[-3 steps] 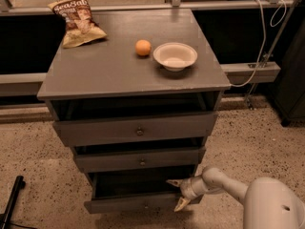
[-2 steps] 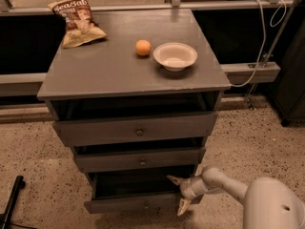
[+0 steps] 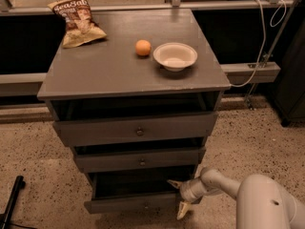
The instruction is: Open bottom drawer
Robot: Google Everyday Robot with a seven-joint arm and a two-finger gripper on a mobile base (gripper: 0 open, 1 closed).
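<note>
The grey cabinet [image 3: 95,75] has three drawers, each pulled out a little. The bottom drawer [image 3: 126,204] is the narrowest front, lowest of the three, and stands out furthest, showing a dark gap above it. My gripper [image 3: 179,196] is at the right end of this drawer's front, low near the floor. Its pale fingers [image 3: 184,210] are spread, one above and one below the level of the drawer's front edge. The white arm [image 3: 224,182] reaches in from the lower right.
On the cabinet top lie a chip bag [image 3: 78,20], an orange [image 3: 143,47] and a white bowl [image 3: 175,56]. A black leg [image 3: 12,199] stands at the lower left. A cable [image 3: 259,42] hangs at the right. The floor is speckled stone.
Hardly anything: the gripper has stayed at the right end of the bottom drawer, sinking very slightly. The drawers have not visibly moved.
</note>
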